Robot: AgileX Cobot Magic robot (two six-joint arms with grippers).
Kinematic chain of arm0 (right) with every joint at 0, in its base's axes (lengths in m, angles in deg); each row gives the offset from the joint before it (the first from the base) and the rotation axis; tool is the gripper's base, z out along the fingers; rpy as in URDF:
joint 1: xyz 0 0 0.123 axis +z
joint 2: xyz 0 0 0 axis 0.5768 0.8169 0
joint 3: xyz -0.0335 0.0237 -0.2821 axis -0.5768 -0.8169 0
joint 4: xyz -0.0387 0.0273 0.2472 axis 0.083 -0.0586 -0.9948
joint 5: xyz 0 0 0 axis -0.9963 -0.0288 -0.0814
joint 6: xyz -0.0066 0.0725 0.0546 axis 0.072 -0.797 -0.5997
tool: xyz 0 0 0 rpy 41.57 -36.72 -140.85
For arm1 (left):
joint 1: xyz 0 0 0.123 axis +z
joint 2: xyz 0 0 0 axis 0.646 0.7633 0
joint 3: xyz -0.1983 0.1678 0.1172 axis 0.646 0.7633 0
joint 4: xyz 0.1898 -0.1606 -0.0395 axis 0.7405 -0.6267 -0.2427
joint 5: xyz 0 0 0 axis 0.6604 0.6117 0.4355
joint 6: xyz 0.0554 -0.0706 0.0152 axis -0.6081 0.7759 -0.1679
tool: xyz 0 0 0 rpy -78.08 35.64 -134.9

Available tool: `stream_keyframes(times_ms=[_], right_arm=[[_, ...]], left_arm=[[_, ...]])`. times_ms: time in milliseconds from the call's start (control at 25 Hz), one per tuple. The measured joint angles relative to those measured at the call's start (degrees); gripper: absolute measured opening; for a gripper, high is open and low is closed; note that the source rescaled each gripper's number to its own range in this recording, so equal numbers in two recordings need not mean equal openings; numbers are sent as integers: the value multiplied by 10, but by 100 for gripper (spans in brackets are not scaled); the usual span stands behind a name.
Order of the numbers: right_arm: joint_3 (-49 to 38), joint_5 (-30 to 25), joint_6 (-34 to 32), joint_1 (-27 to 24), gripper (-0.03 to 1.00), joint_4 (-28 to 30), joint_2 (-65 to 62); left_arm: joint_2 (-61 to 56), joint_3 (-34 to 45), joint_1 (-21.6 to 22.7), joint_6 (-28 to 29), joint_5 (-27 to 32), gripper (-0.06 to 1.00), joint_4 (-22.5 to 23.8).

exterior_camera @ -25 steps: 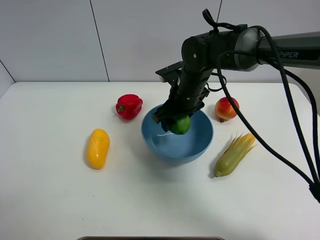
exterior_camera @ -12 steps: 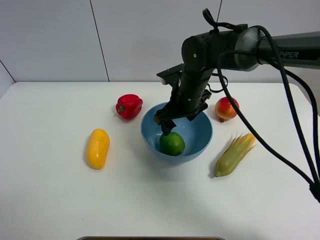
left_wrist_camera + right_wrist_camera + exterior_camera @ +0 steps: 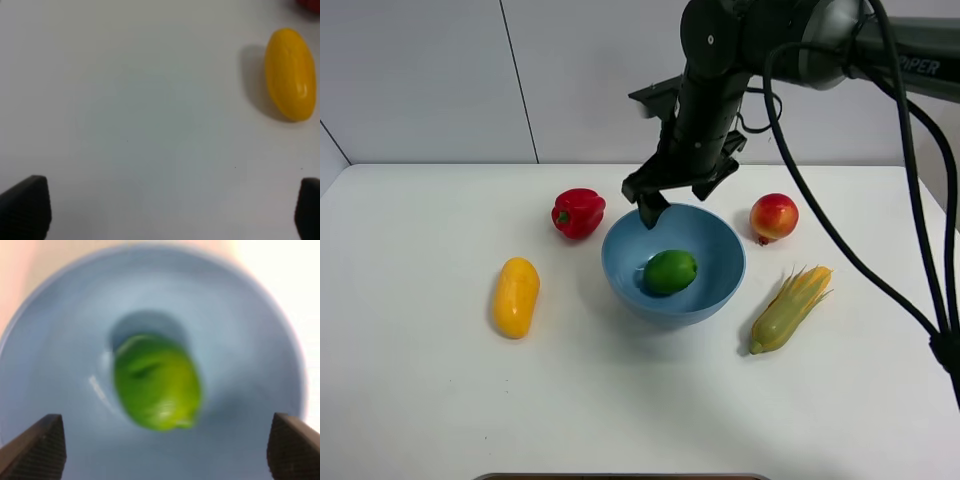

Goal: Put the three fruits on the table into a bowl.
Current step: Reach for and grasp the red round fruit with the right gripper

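- The round, glossy green lime [image 3: 670, 272] lies loose on the floor of the large, round light-blue plastic bowl [image 3: 718, 262], near its middle. The bowl stands at the centre of the plain white tabletop [image 3: 420, 400].
- The right gripper [image 3: 670, 197] hangs above the bowl's far rim. Its jaws are spread wide with nothing between them, and the lime lies clear below its fingertips.
- The oblong yellow-orange mango [image 3: 516, 297] lies on the table well to the left of the bowl.
- The round red-and-yellow apple-like fruit [image 3: 774, 217] sits just to the right of the bowl's far side.
- The left gripper [image 3: 165, 210] hovers over bare table, jaws fully spread and holding nothing. The mango lies ahead of its tips, apart from them.
- A red bell pepper [image 3: 578, 212] sits just beside the bowl's far-left rim.
- A yellow-green corn cob with husk [image 3: 790, 307] lies slanted at the bowl's near right.
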Motion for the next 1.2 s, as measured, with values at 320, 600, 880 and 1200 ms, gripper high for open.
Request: stream_keyframes(times_ms=[320, 600, 880, 1200], right_arm=[[52, -33, -20, -51, 50, 38, 0], [52, -39, -21, -156, 50, 38, 0], [52, -40, -21, -224, 50, 32, 2], [52, -22, -16, -263, 52, 2, 43]], left_arm=[[0, 0, 0, 1, 0, 100, 0], [0, 0, 0, 1, 0, 100, 0], [0, 0, 0, 1, 0, 100, 0], [0, 0, 0, 1, 0, 100, 0]])
